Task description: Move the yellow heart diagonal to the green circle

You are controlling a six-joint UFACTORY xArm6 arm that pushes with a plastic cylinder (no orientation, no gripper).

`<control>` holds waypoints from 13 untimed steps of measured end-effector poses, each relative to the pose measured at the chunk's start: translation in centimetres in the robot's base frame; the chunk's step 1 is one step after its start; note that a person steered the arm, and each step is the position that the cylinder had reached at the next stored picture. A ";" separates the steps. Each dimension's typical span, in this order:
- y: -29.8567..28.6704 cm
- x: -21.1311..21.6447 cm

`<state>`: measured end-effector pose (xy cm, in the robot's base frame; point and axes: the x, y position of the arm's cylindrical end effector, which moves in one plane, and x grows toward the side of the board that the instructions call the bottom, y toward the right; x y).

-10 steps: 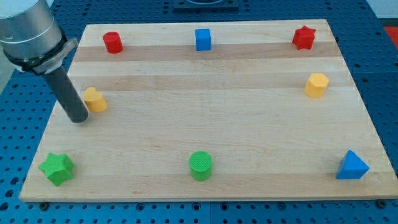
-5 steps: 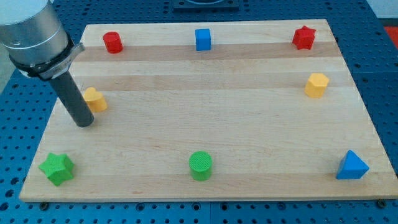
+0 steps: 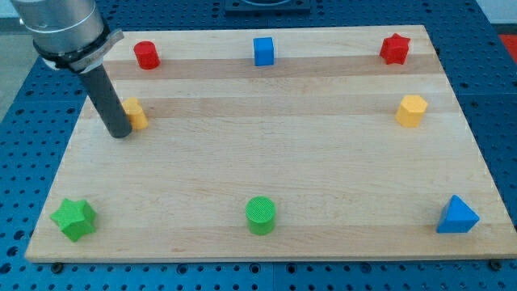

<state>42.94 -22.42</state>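
Note:
The yellow heart (image 3: 136,114) lies at the board's left side, partly hidden behind my rod. My tip (image 3: 119,133) rests on the board at the heart's lower left, touching or nearly touching it. The green circle (image 3: 261,215) sits near the view's bottom edge at the middle, far to the lower right of the heart and the tip.
A red cylinder (image 3: 146,54), a blue cube (image 3: 263,51) and a red star (image 3: 394,48) line the view's top. A yellow hexagon (image 3: 411,110) is at the right, a blue triangle (image 3: 457,215) at the bottom right, a green star (image 3: 74,219) at the bottom left.
My tip has moved up and to the right along the board's left side. The yellow heart has shifted a little up and to the right with it.

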 end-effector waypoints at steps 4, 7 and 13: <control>17.9 -2.7; 10.7 -4.5; 3.6 -5.3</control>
<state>37.68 -18.85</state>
